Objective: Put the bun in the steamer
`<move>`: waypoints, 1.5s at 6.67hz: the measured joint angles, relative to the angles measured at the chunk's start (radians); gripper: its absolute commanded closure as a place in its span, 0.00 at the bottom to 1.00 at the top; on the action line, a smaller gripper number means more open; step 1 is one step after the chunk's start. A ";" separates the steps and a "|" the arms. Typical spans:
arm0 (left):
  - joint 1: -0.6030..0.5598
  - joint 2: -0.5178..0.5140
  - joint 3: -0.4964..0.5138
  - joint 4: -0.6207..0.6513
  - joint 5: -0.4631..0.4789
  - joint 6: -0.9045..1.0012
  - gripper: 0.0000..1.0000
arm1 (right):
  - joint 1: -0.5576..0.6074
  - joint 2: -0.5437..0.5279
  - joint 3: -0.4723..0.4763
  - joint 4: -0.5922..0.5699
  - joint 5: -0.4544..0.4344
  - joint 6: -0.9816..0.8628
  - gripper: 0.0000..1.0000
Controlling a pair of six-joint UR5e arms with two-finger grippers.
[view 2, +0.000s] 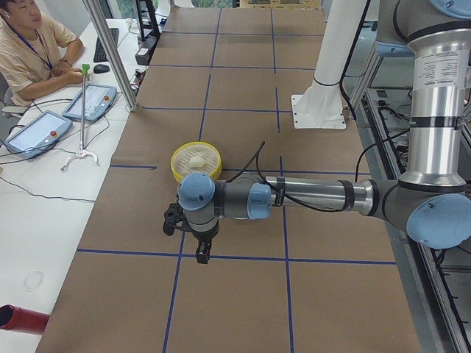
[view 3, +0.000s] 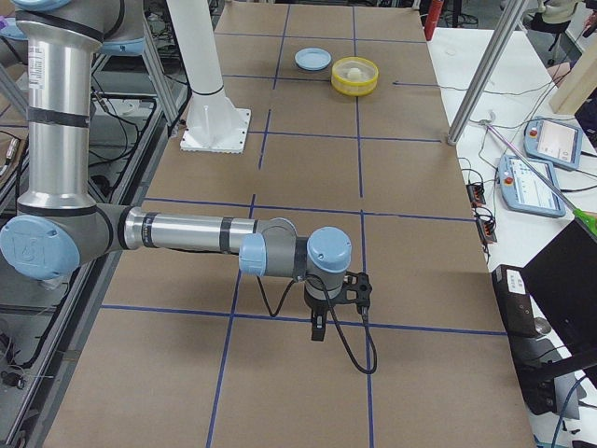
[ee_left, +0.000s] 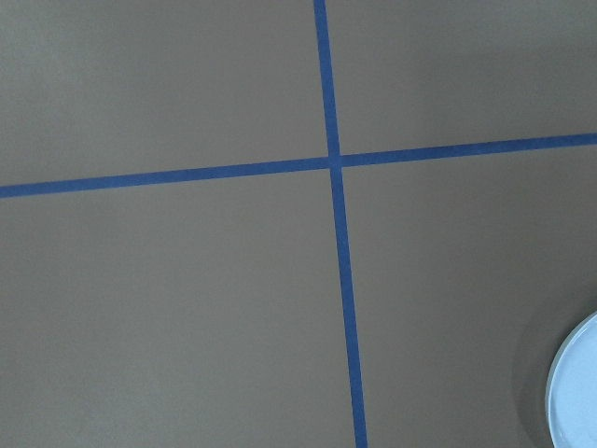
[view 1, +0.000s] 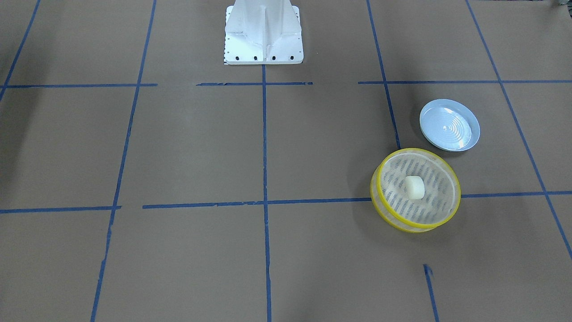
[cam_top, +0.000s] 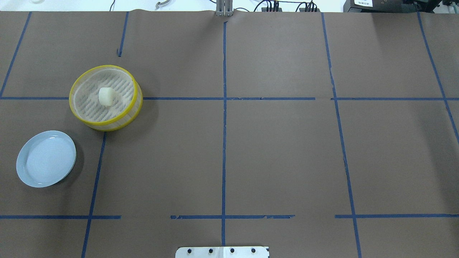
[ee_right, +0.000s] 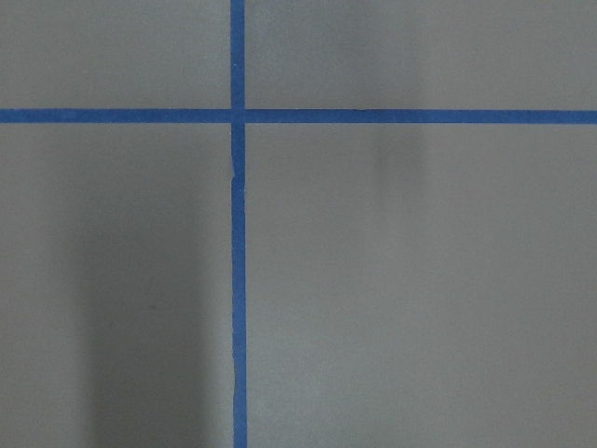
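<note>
The cream-white bun (view 1: 414, 187) lies inside the yellow-rimmed steamer (view 1: 399, 222), near the middle of its slotted base. It also shows in the overhead view (cam_top: 106, 96) inside the steamer (cam_top: 132, 111). Both arms are pulled away from it. My left gripper (view 2: 202, 254) hangs above the paper nearer the camera than the steamer (view 2: 179, 170), and shows only in the exterior left view, so I cannot tell if it is open. My right gripper (view 3: 317, 331) is far from the steamer (view 3: 355, 87) and shows only in the exterior right view; I cannot tell its state.
An empty pale blue plate (cam_top: 46, 158) lies beside the steamer, on the side nearer the robot; its edge shows in the left wrist view (ee_left: 578, 392). The white robot base (view 1: 263, 36) stands mid-table. An operator (view 2: 29, 44) sits at a side desk with tablets.
</note>
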 measured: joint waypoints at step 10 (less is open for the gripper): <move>0.001 0.003 -0.015 0.003 -0.002 -0.001 0.00 | 0.000 0.000 0.000 0.000 0.000 0.000 0.00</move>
